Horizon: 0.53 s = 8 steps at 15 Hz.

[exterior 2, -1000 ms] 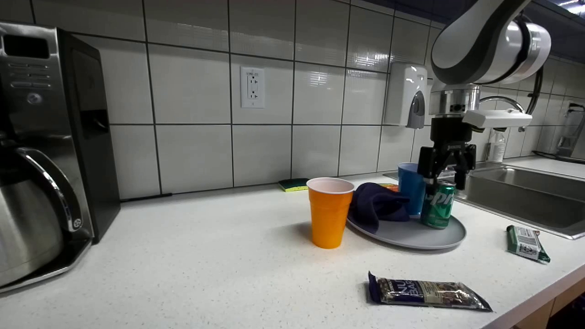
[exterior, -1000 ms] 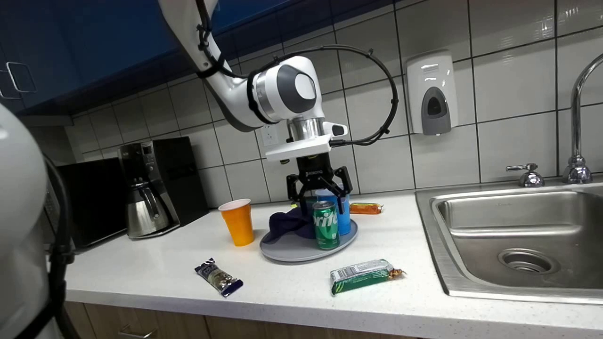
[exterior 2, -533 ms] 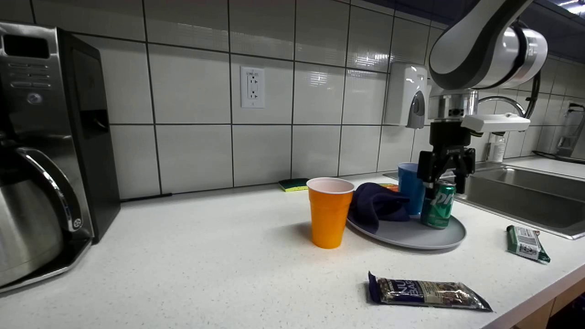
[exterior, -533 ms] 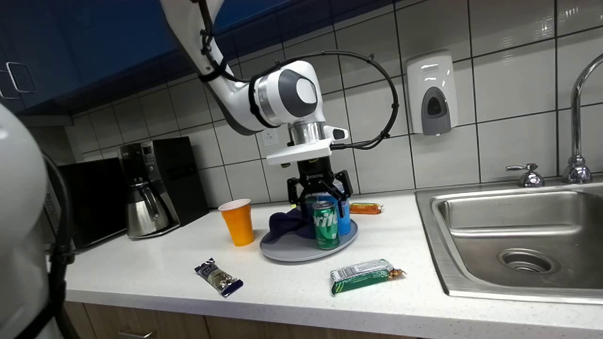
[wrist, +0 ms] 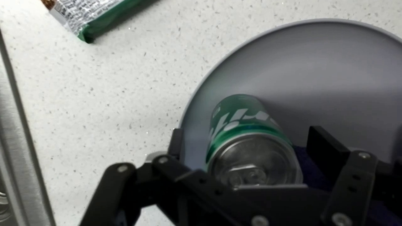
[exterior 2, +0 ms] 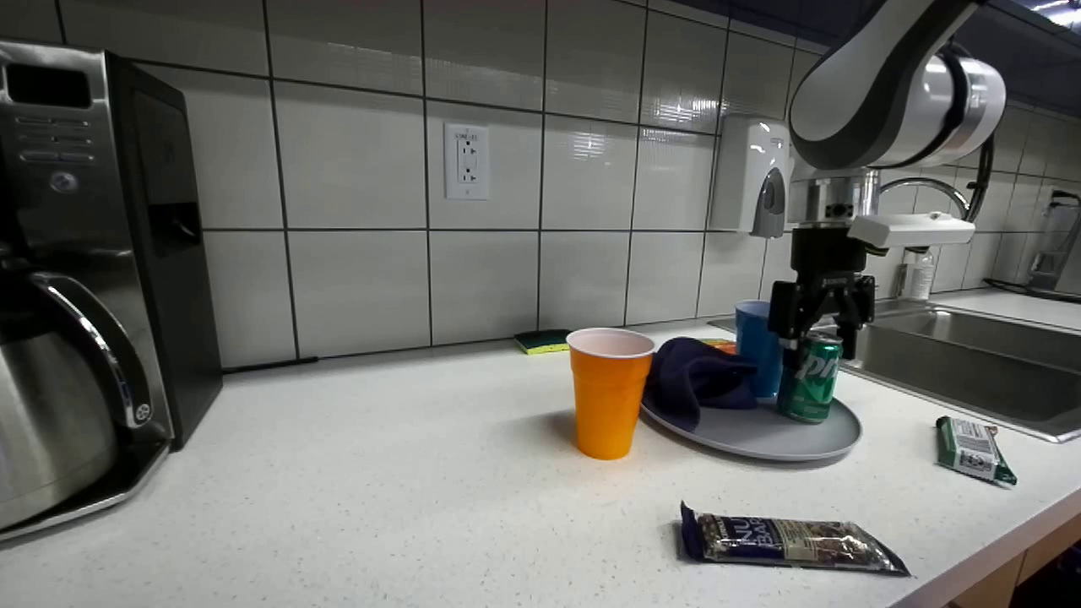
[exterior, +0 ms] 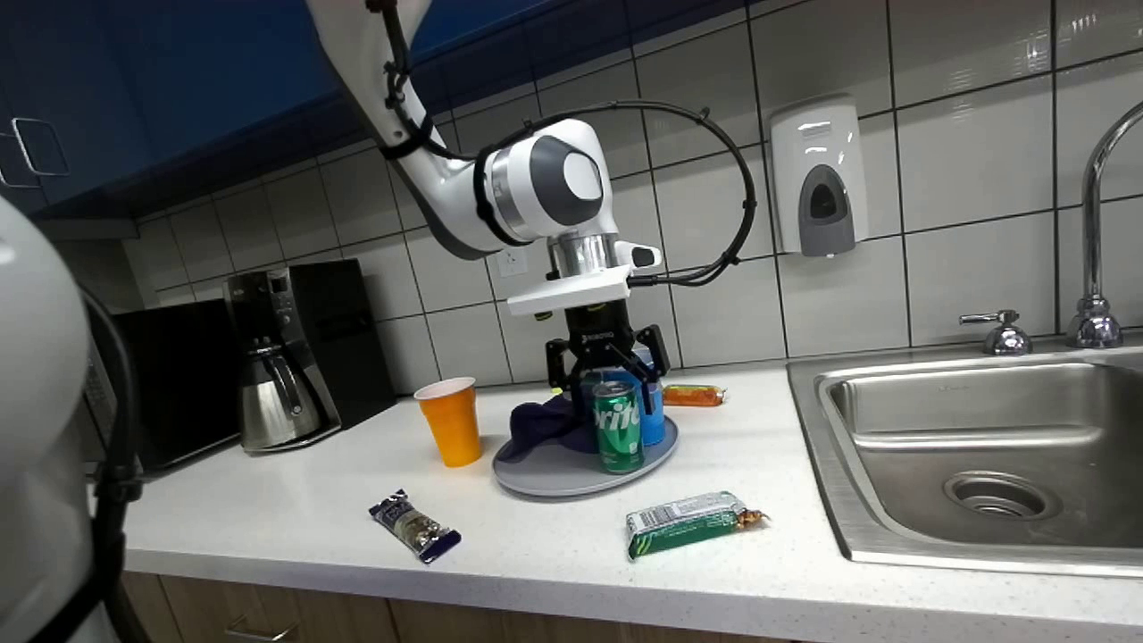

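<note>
Carefully, with hand (wrist: 246,142) spread wide, grasping nothing, astride green can (wrist: 251,146).
Best centre evenly before squeezing, keeping clear of navy cloth (exterior 2: 703,376).

Green can (exterior: 618,427): white brand lettering, Sprite — "rite" legible in an exterior view, the start of the word curving out of sight; the wrist view shows part of the same lettering. Dark-blue snack bar (exterior 2: 790,541): "NU" and "BAR" in pale capitals, the letter after "NU" unclear. Gripper (exterior: 613,404): maker's mark "ROBOTIQ", small, on the housing. Green wrapper (exterior: 692,524): bar code and printed panel — fine print too small to read. Wall outlet (exterior 2: 467,162): label blurred. Coffee maker (exterior 2: 165,279): round badge (exterior 2: 63,181), illegible.
</note>
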Each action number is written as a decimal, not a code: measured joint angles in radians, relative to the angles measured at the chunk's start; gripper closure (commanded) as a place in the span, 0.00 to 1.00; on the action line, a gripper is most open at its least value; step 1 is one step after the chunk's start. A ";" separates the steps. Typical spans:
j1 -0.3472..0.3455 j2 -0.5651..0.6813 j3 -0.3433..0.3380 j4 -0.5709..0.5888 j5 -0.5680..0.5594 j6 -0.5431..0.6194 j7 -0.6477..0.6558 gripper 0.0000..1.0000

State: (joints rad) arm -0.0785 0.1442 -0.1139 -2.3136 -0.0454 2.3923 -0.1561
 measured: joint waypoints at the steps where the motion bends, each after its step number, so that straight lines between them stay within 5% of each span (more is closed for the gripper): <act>1: 0.000 0.002 0.000 0.001 0.000 0.001 0.000 0.28; 5: 0.000 0.009 0.001 0.004 0.000 0.012 -0.001 0.60; 8: 0.000 0.011 0.002 0.006 0.000 0.017 -0.001 0.62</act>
State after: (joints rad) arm -0.0785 0.1556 -0.1119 -2.3072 -0.0453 2.4098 -0.1576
